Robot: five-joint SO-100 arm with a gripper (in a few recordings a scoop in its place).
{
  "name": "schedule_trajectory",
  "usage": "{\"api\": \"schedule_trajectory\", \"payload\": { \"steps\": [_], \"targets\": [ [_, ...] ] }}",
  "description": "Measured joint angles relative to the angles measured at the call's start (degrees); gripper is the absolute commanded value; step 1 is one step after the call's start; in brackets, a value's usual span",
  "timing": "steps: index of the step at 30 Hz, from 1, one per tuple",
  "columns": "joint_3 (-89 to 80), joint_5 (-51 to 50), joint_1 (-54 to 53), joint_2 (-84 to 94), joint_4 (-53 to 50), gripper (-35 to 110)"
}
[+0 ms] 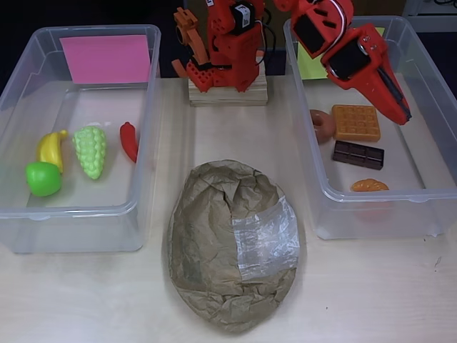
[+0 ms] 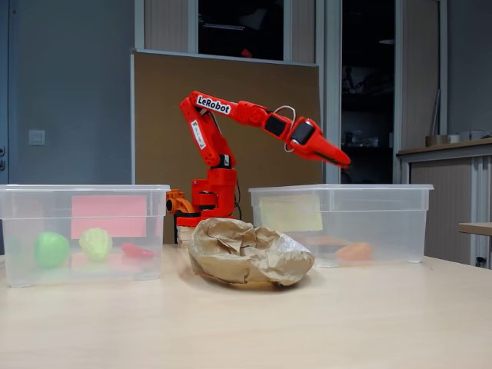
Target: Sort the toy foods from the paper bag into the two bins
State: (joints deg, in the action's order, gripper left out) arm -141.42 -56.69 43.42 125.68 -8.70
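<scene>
The jaws [image 1: 404,113] hung clenched and empty above the right bin [image 1: 435,93] (yellow-green card). Below sat the waffle [image 1: 355,122], with the chocolate bar [image 1: 357,154] at its six o'clock. The paper bag [image 1: 214,243] lay on the bench [image 1: 371,293].

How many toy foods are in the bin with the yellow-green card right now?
4, all in the bin with the yellow-green card: brown donut at its left wall, waffle beside it, chocolate bar below, bread roll nearest the front. The gripper may hide more.
</scene>
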Motion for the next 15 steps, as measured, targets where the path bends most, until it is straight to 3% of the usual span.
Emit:
{"api": "schedule_trajectory", "payload": {
  "steps": [4, 7, 10, 15],
  "targets": [
    [1.1, 22.2, -6.0, 3.1, 1.8, 0],
    [2.1, 37.2, -12.4, 6.0, -4.3, 0],
    [1.0, 44.8, -20.2, 8.2, -8.0, 0],
    [-3.7, 46.8, -30.2, 16.1, -16.4, 0]
  ]
}}
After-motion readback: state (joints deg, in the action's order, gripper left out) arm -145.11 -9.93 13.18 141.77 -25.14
